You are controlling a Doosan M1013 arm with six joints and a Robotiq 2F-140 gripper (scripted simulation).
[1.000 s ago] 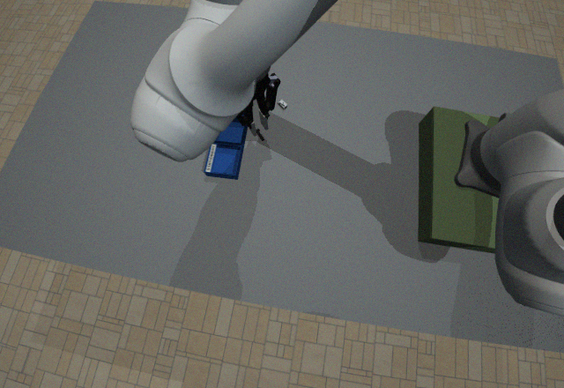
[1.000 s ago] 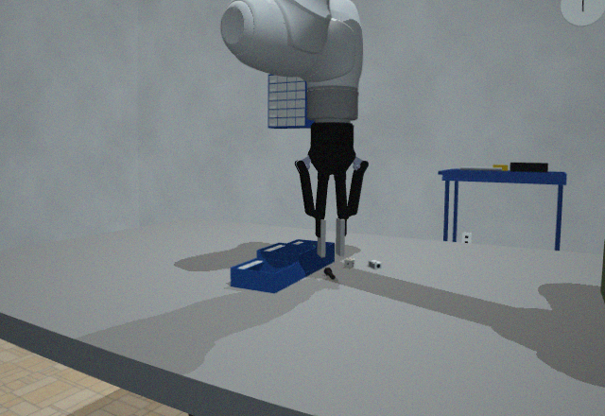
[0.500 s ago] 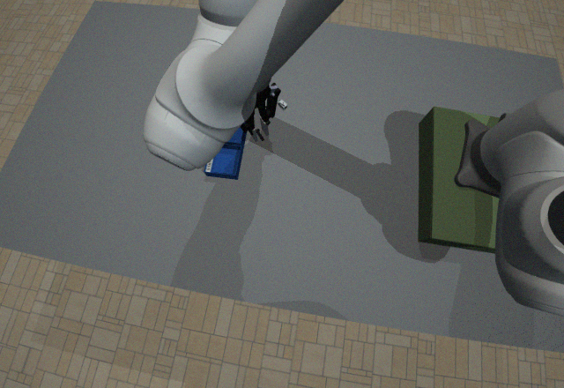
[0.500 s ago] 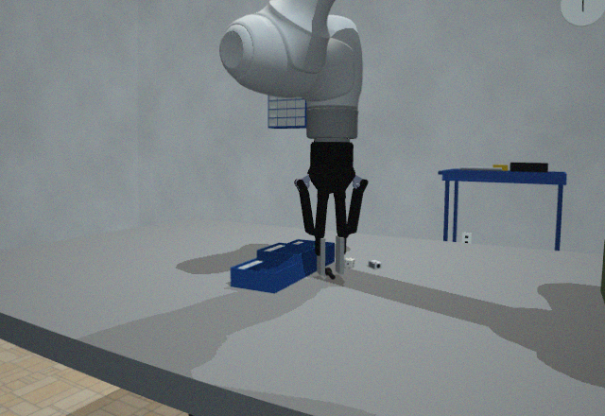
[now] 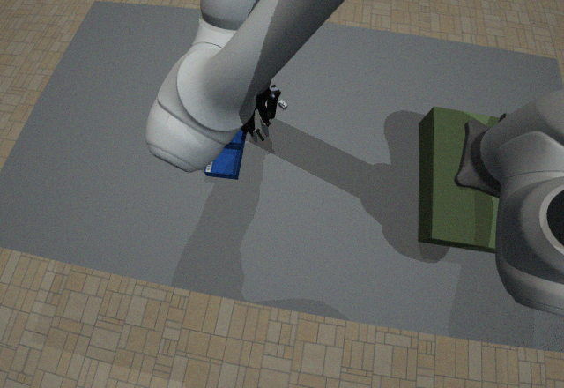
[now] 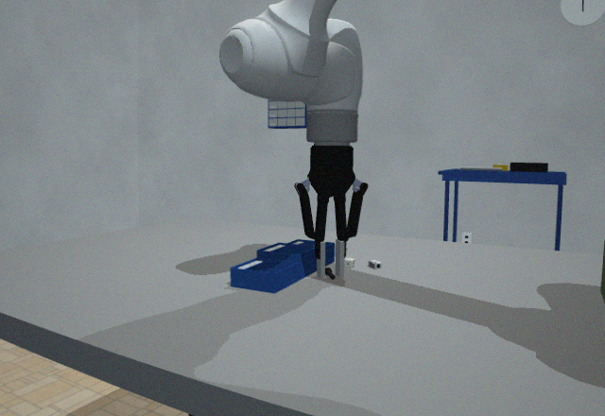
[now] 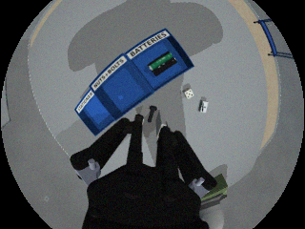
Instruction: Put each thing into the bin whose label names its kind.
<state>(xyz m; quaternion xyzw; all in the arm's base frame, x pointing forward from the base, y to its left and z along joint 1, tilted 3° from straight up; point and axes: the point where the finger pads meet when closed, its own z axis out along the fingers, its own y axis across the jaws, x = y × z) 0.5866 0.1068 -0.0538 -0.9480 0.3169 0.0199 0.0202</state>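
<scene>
Bins: one blue row point(image 6: 273, 267) of three joined compartments on the table point(image 6: 390, 343), just beside the fingers; labels readable in the wrist view only in part, the end one reading BATTERIES, the middle one something like NUTS+BOLTS, the third too small to read.
Battery compartment: one green and black item point(image 7: 162, 64) lying inside, under the BATTERIES label.
Dark bolt-like piece: one point(image 6: 330, 272), lying on the table right beside the bin row, between the two fingertips, which stand to either side of it; contact not discernible.
Small white cubes: two, one point(image 6: 349, 262) close to the fingers, the other point(image 6: 374, 264) a little farther out; both on the table, apart from each other and outside the bins.
Gripper: one point(image 6: 330, 278), pointing straight down, tips at or just above the table.
Fingers: two point(image 6: 339, 255), set narrow but not fully together, a small gap left between them; nothing clamped.
Green block: one point(image 5: 448, 178), well apart from the bins, under the arm's base.
Blue side table: one point(image 6: 503, 177) in the background, carrying a black box and a yellow item.
</scene>
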